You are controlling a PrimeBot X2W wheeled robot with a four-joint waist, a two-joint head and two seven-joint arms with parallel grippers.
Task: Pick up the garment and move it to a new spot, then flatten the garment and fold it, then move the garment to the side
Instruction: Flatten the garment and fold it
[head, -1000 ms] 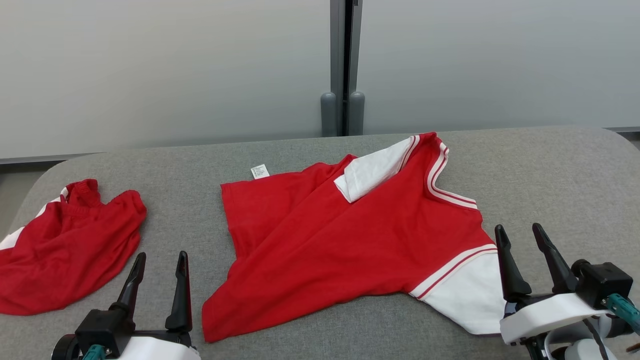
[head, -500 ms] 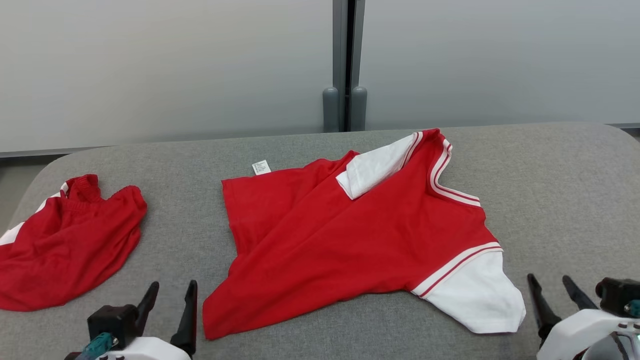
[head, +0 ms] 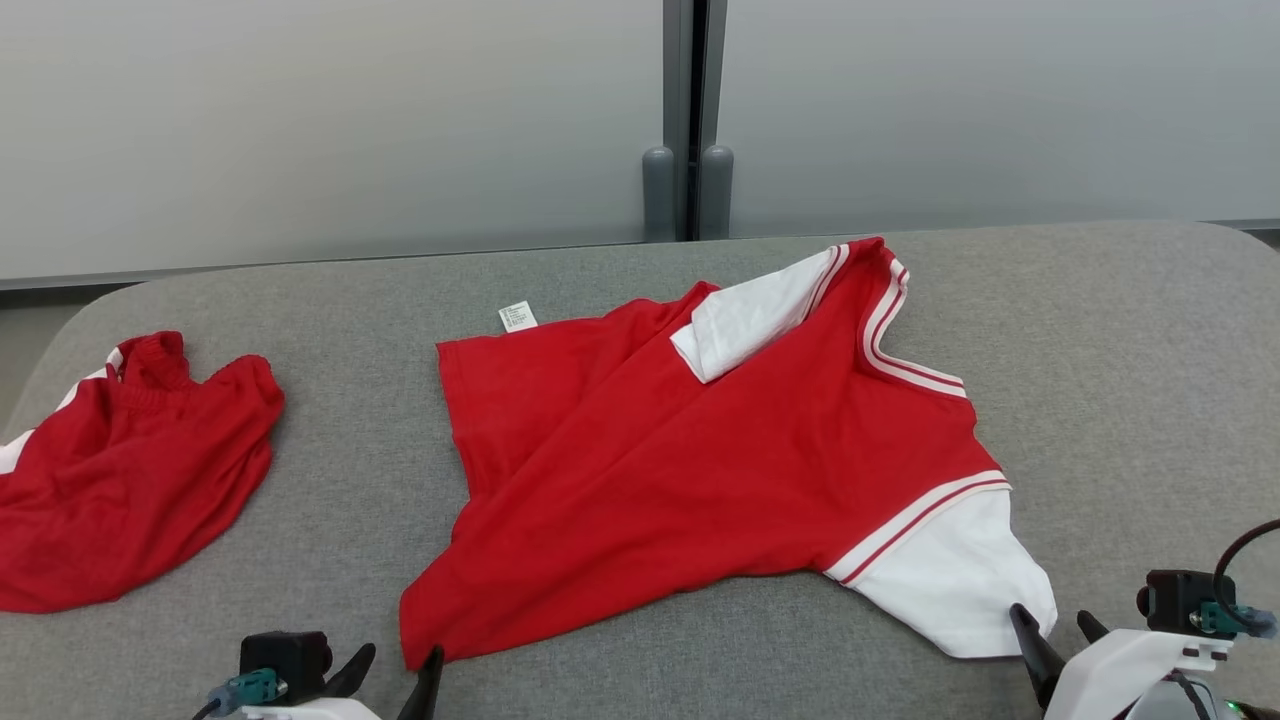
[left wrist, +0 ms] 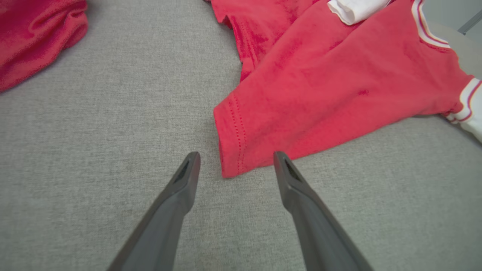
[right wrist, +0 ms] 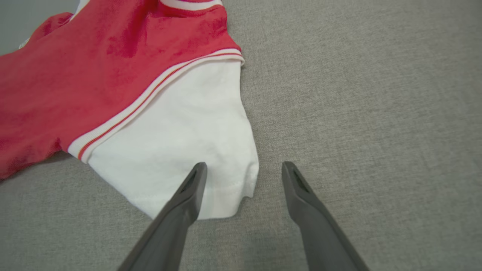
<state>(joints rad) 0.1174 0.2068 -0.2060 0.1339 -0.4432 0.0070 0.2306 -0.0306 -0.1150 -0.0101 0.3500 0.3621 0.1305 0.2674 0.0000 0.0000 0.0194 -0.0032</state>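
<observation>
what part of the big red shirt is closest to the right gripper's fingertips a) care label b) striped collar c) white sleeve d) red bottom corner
c: in the right wrist view the hem of the white sleeve lies between the fingertips of the open right gripper.

The light is bright, even and diffuse, with no hard source. Shadows sit close under the cloth, so it falls from above. In the head view the wall panels (head: 300, 120) shade smoothly between paler and darker grey, without glare. A thin, soft shadow runs under the near hem of the shirt (head: 700, 450) on the counter (head: 1100, 330). That view is sharp throughout. Both wrist views bow outward at their edges, and the counter's weave blurs toward the corners. There the red looks paler and pinker. The white sleeve (right wrist: 180, 143) is nearly washed out, showing only faint creases. The dark fingers (left wrist: 162, 226) go soft at the bottom edge.
</observation>
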